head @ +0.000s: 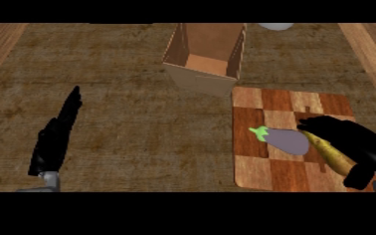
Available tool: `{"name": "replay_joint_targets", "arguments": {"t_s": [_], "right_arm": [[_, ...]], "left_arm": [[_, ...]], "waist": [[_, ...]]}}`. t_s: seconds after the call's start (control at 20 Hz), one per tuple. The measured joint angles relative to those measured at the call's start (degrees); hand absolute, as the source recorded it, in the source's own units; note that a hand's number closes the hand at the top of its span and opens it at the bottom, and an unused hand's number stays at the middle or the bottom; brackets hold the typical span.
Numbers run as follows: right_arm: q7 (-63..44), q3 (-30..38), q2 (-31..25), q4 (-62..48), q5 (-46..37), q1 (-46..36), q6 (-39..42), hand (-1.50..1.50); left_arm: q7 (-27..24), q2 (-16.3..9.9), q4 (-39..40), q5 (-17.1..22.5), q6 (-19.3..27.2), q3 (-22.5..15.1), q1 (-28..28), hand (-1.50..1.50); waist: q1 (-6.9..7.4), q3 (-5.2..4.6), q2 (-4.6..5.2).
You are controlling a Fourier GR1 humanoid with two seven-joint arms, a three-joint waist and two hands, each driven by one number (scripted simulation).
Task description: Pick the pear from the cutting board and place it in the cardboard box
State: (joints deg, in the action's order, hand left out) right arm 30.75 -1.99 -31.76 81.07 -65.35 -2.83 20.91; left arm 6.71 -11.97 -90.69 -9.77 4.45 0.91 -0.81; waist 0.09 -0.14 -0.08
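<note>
A checkered wooden cutting board [260,174] lies at the lower right. On it rests a yellow-brown elongated fruit, the pear [328,153], lying slantwise. My right hand [351,138] covers its upper and right side, with fingers and thumb curled round it. A grey-purple eggplant [288,140] with a green stem lies just left of the pear, touching it. The open cardboard box [198,77] stands behind the board's far left corner, its inside showing nothing. My left hand [57,137] rests open at the left, fingers straight and pointing away.
A pale round object [275,26] shows partly at the top edge, right of the box. Wooden strips border the counter [125,104] at both far sides.
</note>
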Motion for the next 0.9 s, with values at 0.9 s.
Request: {"name": "replay_joint_targets", "arguments": {"t_s": [0.9], "right_arm": [[5.4, 6.1, 3.2, -14.0, -1.1, -16.2, -11.5, 1.50]], "left_arm": [[-1.4, 1.4, 1.3, -1.2, -1.8, 0.2, 1.3, 0.00]], "waist": [[2.18, 0.15, 0.70]]}}
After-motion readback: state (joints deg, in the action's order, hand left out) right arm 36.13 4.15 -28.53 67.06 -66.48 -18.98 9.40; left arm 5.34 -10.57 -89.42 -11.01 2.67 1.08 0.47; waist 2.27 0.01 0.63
